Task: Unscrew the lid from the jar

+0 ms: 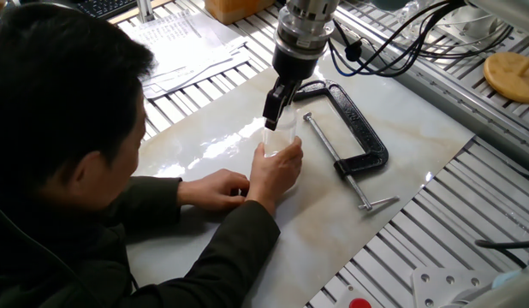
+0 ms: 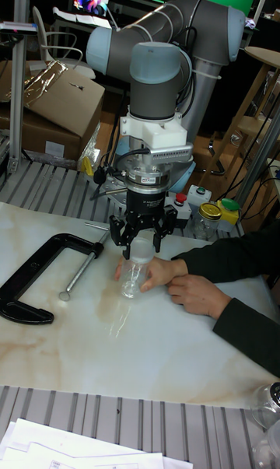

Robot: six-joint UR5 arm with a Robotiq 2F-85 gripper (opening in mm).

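Observation:
The clear jar (image 1: 274,139) (image 2: 131,279) stands upright on the marble slab (image 1: 247,214), and a person's hand (image 1: 277,171) (image 2: 159,271) is wrapped around its lower part. The whitish lid (image 1: 287,121) (image 2: 143,241) is on top of the jar. My gripper (image 1: 280,115) (image 2: 142,245) comes straight down over it, with one black finger on each side of the lid, shut on it. In the fixed view the near finger hides most of the lid.
A black C-clamp (image 1: 359,128) (image 2: 31,274) with its steel screw rod (image 1: 333,158) lies on the slab beside the jar. The person's other hand (image 1: 217,188) rests close by and their head fills the left foreground. Small jars (image 2: 208,220) stand behind.

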